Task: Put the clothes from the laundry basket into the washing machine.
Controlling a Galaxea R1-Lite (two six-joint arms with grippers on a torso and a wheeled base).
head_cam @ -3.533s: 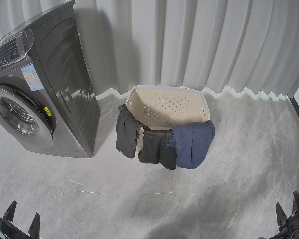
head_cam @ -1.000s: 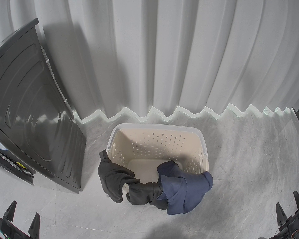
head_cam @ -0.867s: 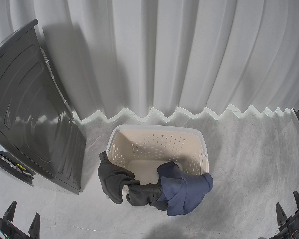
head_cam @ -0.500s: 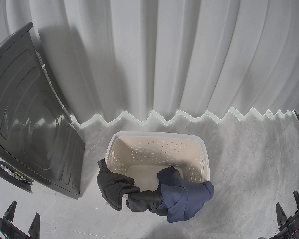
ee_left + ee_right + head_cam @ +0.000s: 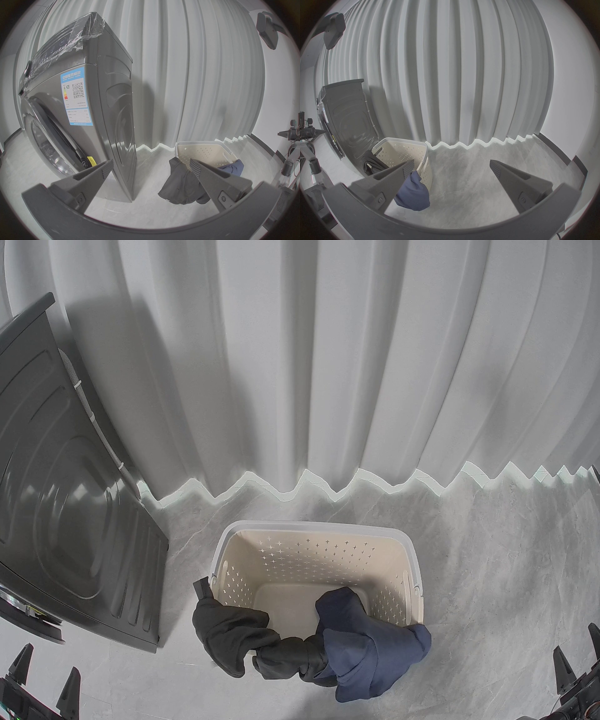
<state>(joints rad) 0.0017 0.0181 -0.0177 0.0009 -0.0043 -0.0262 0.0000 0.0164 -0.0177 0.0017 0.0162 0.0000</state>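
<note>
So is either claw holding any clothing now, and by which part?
Nothing is held: the left gripper and right gripper are open and empty; the dark grey garment and navy blue garment drape the beige plastic laundry basket.

A pale grey-white curtain (image 5: 325,365) hangs in deep, even vertical folds across the whole far side of the room, reaching down to the ground. Its hem (image 5: 312,480) draws a zigzag line where it meets the floor, and a thin bright edge of light runs along it. Soft shadows sit inside the folds and grow darker toward the left. The floor (image 5: 500,565) is smooth and light grey, like polished stone, with faint marbled veins and a dull sheen. On the right, a plain white wall (image 5: 568,93) meets the floor behind a dark baseboard (image 5: 556,150). The light is even, cool and diffuse.
</note>
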